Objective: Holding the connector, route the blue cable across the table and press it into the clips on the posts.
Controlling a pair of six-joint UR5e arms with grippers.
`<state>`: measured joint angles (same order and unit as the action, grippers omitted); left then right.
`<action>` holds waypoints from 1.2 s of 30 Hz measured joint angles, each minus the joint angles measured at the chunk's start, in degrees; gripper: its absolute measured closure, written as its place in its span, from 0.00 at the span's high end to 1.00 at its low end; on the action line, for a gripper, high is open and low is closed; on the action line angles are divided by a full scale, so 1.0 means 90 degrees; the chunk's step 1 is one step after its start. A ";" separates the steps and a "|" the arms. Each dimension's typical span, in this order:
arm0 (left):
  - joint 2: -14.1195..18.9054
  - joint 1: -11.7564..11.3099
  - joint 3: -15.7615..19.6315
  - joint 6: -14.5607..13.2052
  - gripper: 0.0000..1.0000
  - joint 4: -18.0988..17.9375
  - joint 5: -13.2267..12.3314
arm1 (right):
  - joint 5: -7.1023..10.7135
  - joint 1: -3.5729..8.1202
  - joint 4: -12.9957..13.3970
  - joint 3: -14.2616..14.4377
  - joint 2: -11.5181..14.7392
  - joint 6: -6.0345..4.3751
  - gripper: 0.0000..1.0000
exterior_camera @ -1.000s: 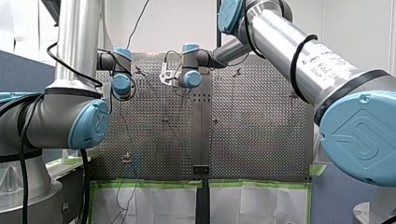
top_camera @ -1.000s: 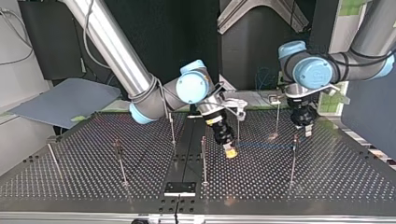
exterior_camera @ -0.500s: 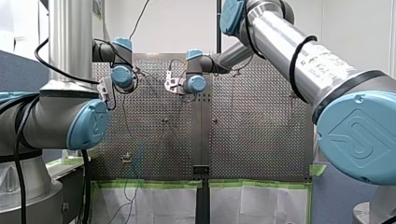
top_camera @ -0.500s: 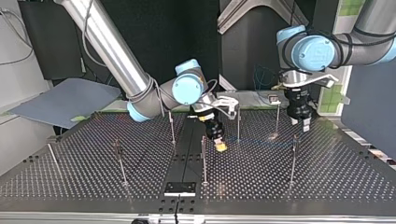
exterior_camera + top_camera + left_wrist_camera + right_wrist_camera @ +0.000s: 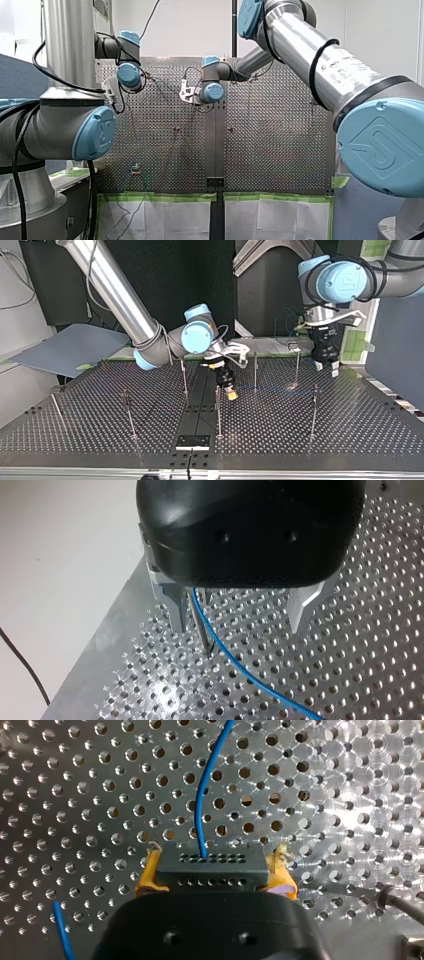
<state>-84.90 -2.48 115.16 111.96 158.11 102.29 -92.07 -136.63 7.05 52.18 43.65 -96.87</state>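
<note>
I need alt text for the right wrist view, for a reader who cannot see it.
My right gripper, with yellow pads, is shut on a dark connector. A blue cable leaves the connector and runs ahead over the perforated table.

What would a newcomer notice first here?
Near the middle of the perforated metal table, my yellow-padded right gripper clamps a dark grey rectangular connector trailing a thin blue cable. At the top view's right, my left gripper, black with metal fingers, hangs open over a thin metal post beside that cable.

Blue cable [image 5: 250,677] cut off; post clips [image 5: 315,388] indistinct.
</note>
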 joint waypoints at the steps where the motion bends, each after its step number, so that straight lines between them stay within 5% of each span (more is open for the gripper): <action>1: 0.0014 0.0011 0.0014 0.0053 1.00 0.0013 -0.0058 | 0.0001 0.0004 -0.0003 0.0000 0.0000 0.0000 0.00; 9: 0.0291 0.0093 0.0170 0.0067 1.00 0.0227 -0.0364 | 0.0009 0.0071 -0.0011 0.0002 0.0000 -0.0001 0.00; 18: 0.0585 0.0358 0.0245 -0.0329 1.00 0.0324 -0.0379 | 0.0009 0.0144 -0.0020 0.0003 0.0000 0.0000 0.00; 36: -0.0294 0.1425 -0.0595 -0.1402 1.00 -0.0482 0.0548 | 0.0014 0.0270 -0.0021 0.0001 0.0001 0.0006 0.00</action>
<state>-87.55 10.35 109.81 99.34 153.77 107.22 -91.94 -134.20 6.87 52.19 43.66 -96.81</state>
